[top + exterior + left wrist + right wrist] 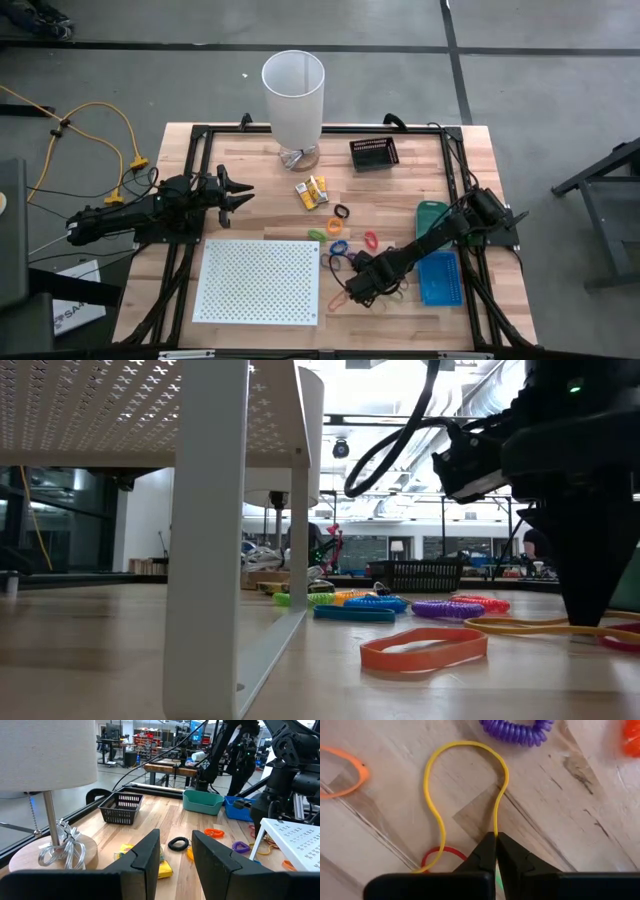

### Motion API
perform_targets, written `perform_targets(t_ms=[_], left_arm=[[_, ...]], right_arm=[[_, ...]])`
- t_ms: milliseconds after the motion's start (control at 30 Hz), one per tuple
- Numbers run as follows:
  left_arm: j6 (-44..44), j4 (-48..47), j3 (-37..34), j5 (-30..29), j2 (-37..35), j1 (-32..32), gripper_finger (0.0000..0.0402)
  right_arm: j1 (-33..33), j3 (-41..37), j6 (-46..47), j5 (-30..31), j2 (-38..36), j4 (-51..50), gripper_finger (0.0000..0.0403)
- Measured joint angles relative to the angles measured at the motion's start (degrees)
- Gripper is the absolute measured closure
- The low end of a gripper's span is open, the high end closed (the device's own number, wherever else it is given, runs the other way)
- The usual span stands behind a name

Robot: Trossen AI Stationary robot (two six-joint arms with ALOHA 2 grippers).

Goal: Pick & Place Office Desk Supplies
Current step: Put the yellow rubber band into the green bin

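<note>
A thin yellow rubber band [427, 780] lies as a slack loop on the wooden table, among a purple coiled ring [517, 730], an orange band [342, 775] and a red band [442, 852]. My right gripper [496, 836] stands over it near the table's front right [362, 285], pointing down and shut on one strand. More coloured rings [340, 245], a black ring [342, 212] and yellow packets [311, 191] lie at mid-table. My left gripper [243, 192] waits open and level at the table's left, holding nothing. My right gripper pinches one strand of the yellow rubber band [495, 826] between its two fingertips, coming from above and pointing down. The rest of the loop lies slack and flat on the table beyond the fingers. In the low view the fingertips [588, 615] reach down to the tabletop.
A white perforated board [260, 281] on legs stands at the front left of the rings. A tall white lamp [293, 95] and a black basket [374, 153] stand at the back. A green bin [432, 217] and a blue bin [440, 278] sit at the right.
</note>
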Motion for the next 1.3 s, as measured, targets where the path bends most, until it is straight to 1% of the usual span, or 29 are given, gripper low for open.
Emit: perform_targets(t_ms=[367,633,800,1000,1167,1300], left_arm=[[0.0,0.0,0.0,0.0,0.0,0.0,0.0293],[0.0,0.0,0.0,0.0,0.0,0.0,0.0293],[0.0,0.0,0.0,0.0,0.0,0.0,0.0293],[0.0,0.0,0.0,0.0,0.0,0.0,0.0293],[0.0,0.0,0.0,0.0,0.0,0.0,0.0293],[0.0,0.0,0.0,0.0,0.0,0.0,0.0293]], right_arm=[[0.3,0.4,-0.6,-1.6,-0.2,2.0,0.04],[1.4,6.2,-1.7,2.2,-2.6,-3.1,0.04],[2.6,9.3,-1.7,3.1,-4.5,-3.0,0.04],[5.0,13.5,-2.2,3.6,-4.6,-3.0,0.04],[6.6,17.0,-2.8,6.4,-4.6,-4.0,0.04],[7.6,20.4,-2.7,10.3,-5.0,-9.8,0.04]])
